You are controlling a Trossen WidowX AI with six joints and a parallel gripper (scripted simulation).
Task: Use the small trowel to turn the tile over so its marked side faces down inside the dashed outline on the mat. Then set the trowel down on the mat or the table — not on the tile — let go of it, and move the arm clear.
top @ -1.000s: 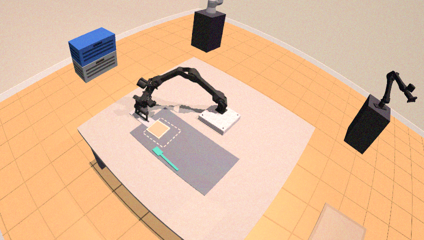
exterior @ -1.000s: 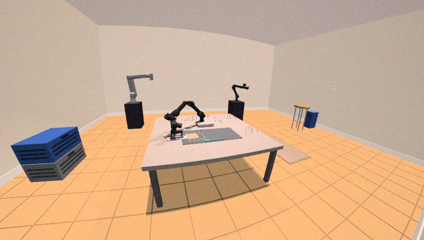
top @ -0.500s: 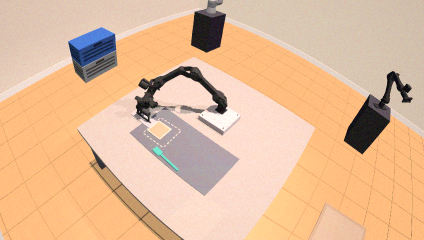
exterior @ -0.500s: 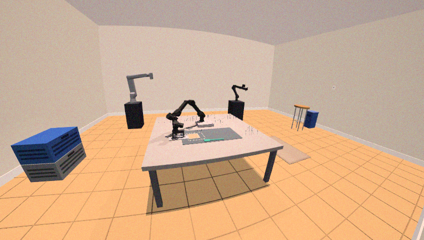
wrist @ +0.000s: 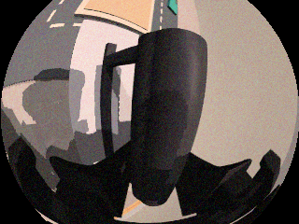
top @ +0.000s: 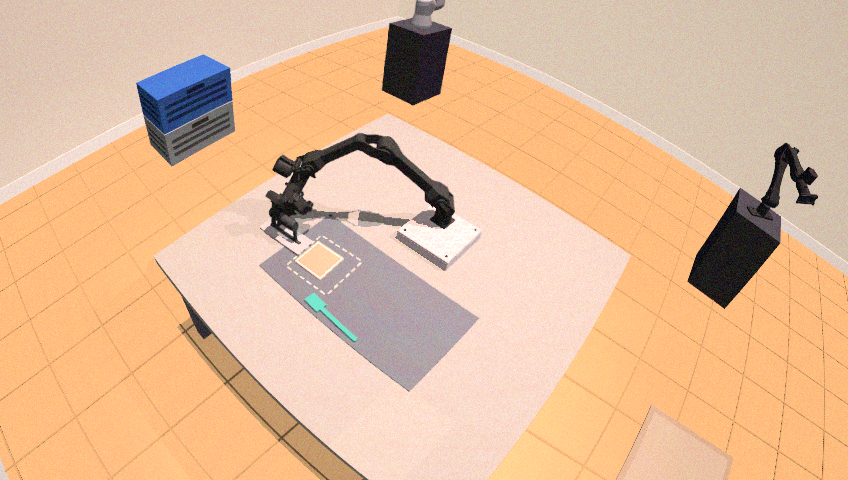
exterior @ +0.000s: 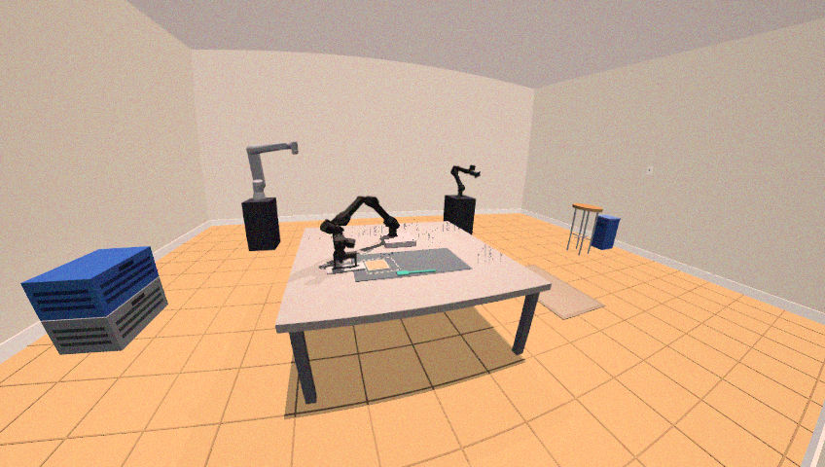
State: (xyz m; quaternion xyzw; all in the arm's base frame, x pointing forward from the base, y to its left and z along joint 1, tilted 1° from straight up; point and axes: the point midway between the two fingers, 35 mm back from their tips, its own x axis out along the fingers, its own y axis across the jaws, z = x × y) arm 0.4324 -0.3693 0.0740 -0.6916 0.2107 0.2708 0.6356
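My gripper is shut on the trowel's thick black handle. The trowel has a black cranked neck and a flat pale blade, held low beside the tile at the mat's left end. The blade's front edge is at the tile's near edge; I cannot tell whether it is under it. The tile looks flat, orange face with cream border up, inside the dashed outline near its trowel-side edge. Its underside is hidden.
A teal spatula lies on the grey mat, beside the outline. The arm's white base plate stands behind the mat. The table has its left edge beyond the gripper.
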